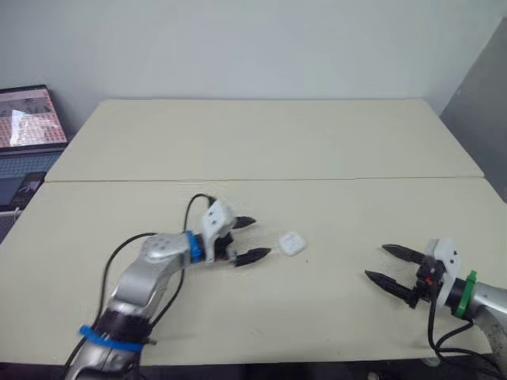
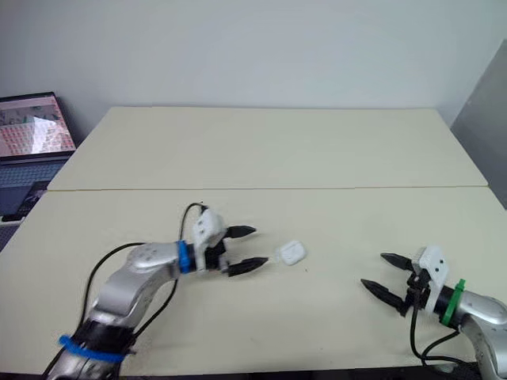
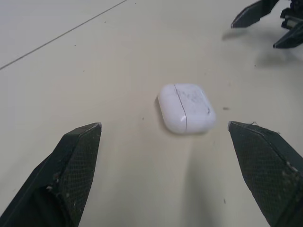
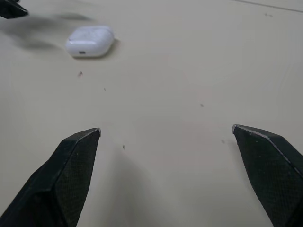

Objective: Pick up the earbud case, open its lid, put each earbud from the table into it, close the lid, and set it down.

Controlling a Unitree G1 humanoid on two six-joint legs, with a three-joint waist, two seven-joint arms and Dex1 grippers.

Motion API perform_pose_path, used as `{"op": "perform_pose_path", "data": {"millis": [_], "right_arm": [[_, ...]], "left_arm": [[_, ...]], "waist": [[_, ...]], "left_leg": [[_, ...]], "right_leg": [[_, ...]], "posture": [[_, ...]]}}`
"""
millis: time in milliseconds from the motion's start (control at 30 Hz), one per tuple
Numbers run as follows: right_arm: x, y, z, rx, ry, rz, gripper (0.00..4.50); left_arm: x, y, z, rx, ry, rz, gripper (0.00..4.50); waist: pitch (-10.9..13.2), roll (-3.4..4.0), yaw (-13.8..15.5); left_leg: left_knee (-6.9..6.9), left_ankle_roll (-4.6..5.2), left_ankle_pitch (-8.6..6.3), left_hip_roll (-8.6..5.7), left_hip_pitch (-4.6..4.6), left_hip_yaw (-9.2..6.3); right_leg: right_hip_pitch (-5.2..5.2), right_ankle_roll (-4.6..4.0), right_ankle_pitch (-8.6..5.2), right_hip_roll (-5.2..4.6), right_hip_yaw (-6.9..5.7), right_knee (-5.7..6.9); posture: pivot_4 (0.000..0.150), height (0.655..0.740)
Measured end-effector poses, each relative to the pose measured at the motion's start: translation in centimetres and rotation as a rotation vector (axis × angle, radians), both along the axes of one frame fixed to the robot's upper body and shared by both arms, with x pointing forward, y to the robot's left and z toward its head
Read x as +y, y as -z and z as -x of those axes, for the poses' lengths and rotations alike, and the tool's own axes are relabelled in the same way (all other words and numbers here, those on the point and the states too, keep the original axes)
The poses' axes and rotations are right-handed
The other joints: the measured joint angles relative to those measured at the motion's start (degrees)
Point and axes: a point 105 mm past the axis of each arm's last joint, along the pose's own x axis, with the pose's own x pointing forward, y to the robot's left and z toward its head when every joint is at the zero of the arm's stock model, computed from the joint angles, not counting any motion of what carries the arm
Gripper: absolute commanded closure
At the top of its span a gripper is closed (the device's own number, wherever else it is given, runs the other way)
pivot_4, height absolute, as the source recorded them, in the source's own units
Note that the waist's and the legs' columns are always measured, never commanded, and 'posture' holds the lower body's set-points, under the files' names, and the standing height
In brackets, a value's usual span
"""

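Centrally, the left gripper [image 1: 261, 237] stands wide open and holds nothing. Its two black fingers [image 3: 71, 165] are spread to either side of the earbud case [image 1: 291, 244], which lies just ahead of the tips and touches neither. The left wrist view resolves the closed lid seam across the white case and grey scuffs on its shell. The right wrist view shows a different face, with a small dark slot. The right gripper [image 1: 375, 261] is likewise spread wide and empty, low over the table [image 1: 261, 142] near the robot's right, well apart from the case and pointing toward it. The eye views add a laptop [image 1: 28, 119] beyond the table's left edge, screen lit. Count: one case, two grippers, one laptop.
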Motion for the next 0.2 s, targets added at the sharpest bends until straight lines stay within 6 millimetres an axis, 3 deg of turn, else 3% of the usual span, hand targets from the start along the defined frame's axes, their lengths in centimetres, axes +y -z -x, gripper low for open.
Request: {"op": "perform_pose_path", "data": {"millis": [100, 200], "right_arm": [[-0.6, -0.1, 0.4, -0.005, 0.003, 0.013, 0.02], [-0.6, 0.2, 0.9, 0.015, -0.009, 0.012, 0.02]], "left_arm": [[1.1, 1.8, 2.1, 0.018, -0.009, 0.004, 0.00], [1.7, 2.0, 2.7, -0.013, -0.029, 0.007, 0.00]], "waist": [[0.0, 0.00, 0.0], [0.0, 0.00, 0.3]], "left_leg": [[0.01, 0.00, 0.00, 0.00, 0.03, -0.02], [0.02, 0.01, -0.01, -0.02, 0.03, -0.05]], "right_leg": [[0.06, 0.00, 0.00, 0.00, -0.01, 0.02], [0.09, 0.00, 0.00, -0.01, -0.04, 0.02]], "posture": [[0.150, 0.7400], [0.150, 0.7400]]}}
